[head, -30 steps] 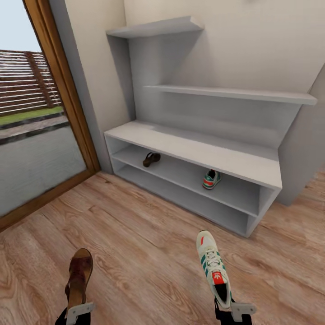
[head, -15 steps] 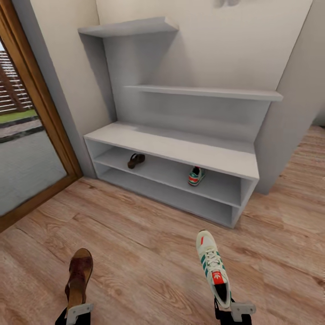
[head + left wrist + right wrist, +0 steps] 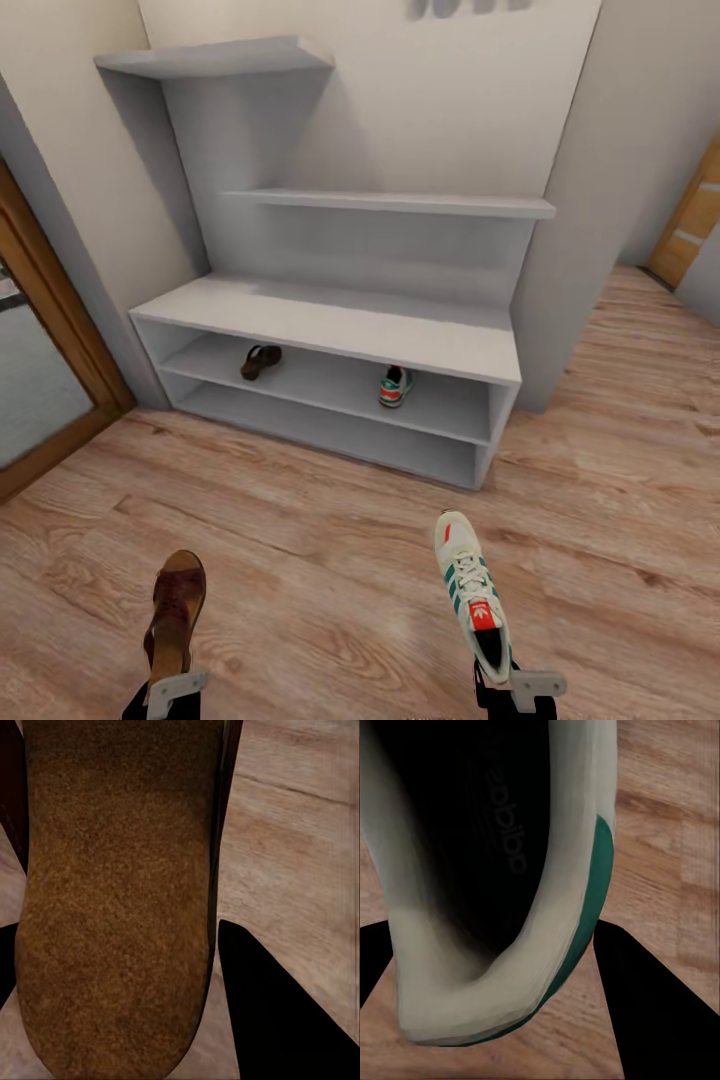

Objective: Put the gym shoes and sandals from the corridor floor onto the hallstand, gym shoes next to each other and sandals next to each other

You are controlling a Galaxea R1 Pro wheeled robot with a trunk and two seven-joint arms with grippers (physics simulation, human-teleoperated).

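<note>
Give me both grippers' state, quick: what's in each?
Left gripper: shut on a sandal, held by its heel end.
Right gripper: shut on a gym shoe, held by its heel.

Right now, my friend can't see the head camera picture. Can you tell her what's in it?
The robot holds a brown sandal in its left gripper and a white gym shoe with green stripes in its right gripper, above the wood floor. Ahead stands a pale grey shoe rack; its upper open shelf already holds another sandal and another gym shoe, set apart.
</note>
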